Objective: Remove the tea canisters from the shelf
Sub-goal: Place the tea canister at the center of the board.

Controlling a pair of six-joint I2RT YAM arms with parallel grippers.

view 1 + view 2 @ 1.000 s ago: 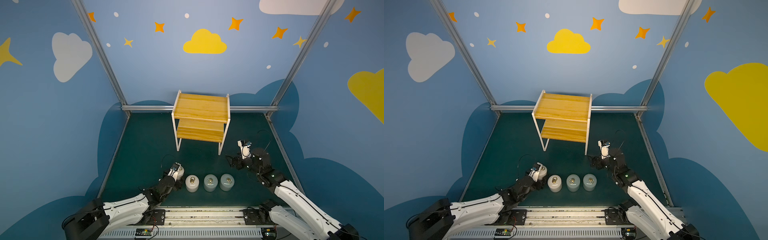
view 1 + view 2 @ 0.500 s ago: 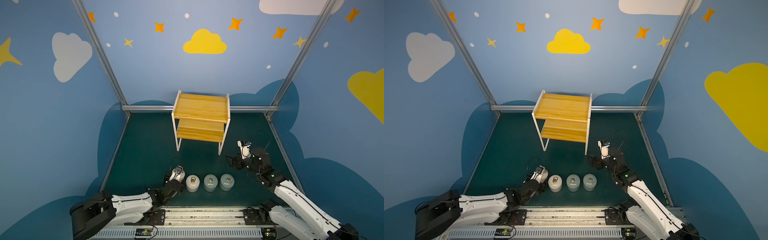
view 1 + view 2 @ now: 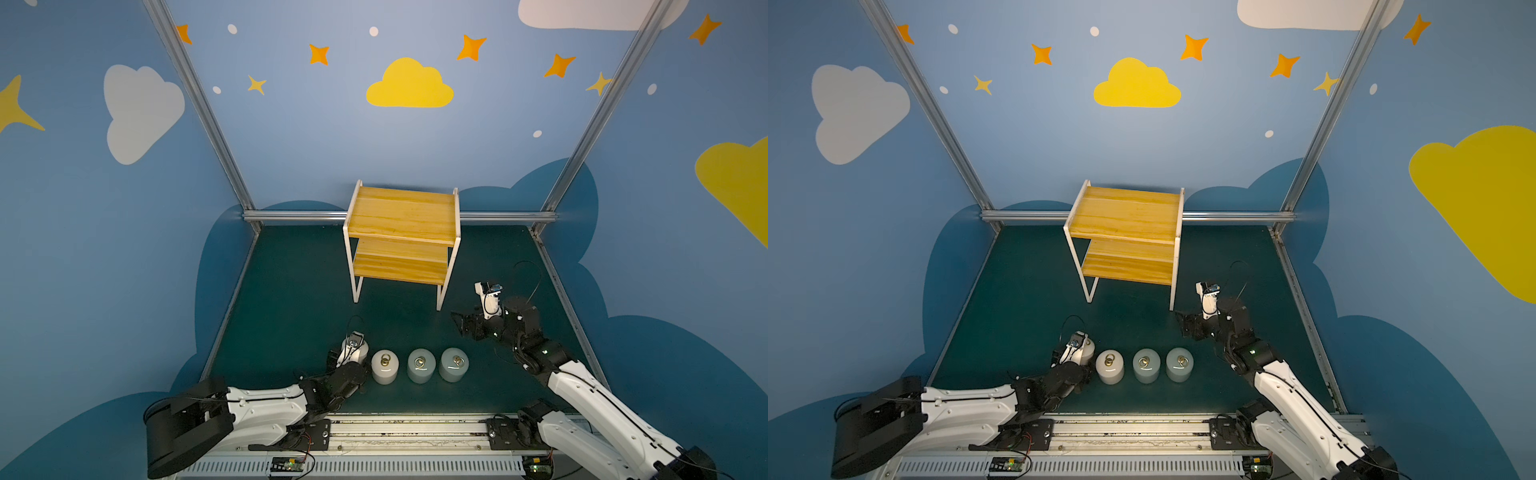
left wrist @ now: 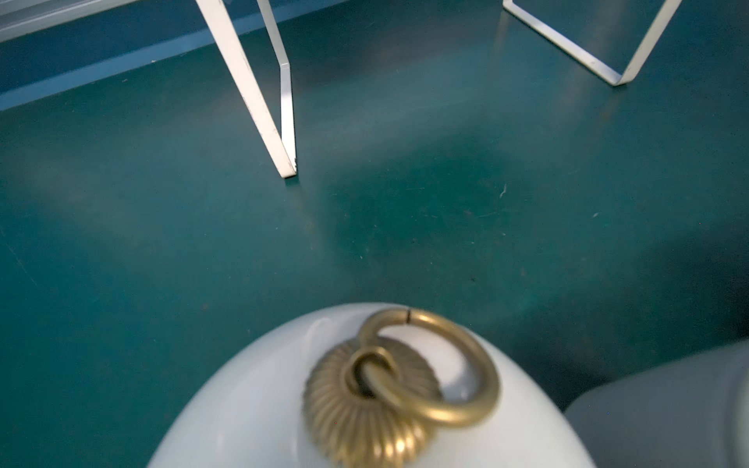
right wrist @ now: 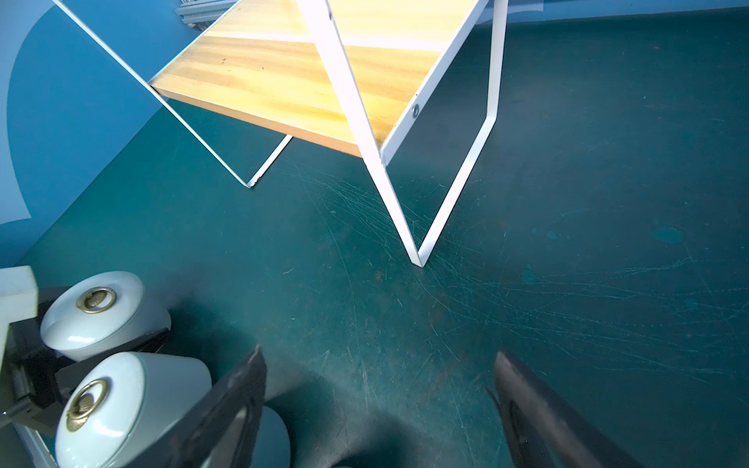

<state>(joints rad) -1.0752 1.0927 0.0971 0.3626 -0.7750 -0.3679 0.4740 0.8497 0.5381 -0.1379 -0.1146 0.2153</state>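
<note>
Four in all, lower middle of the frame: two off-white tea canisters (image 3: 385,368), two grey-blue tea canisters (image 3: 454,365). One shelf (image 3: 401,220), two tiers.

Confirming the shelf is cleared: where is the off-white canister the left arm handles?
In both top views, the small off-white brass-ringed canister sits in the left claw at the row's left end, beside another off-white canister, before the yellow wooden shelf.

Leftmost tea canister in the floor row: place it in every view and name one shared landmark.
Top views: the leftmost canister ends the row on the picture's left.
Left wrist: off-white dome with a brass ring, bottom centre.
Right wrist: picture's left edge, beyond a nearer canister.
Landmark: the shelf; its white legs show in all four.
</note>
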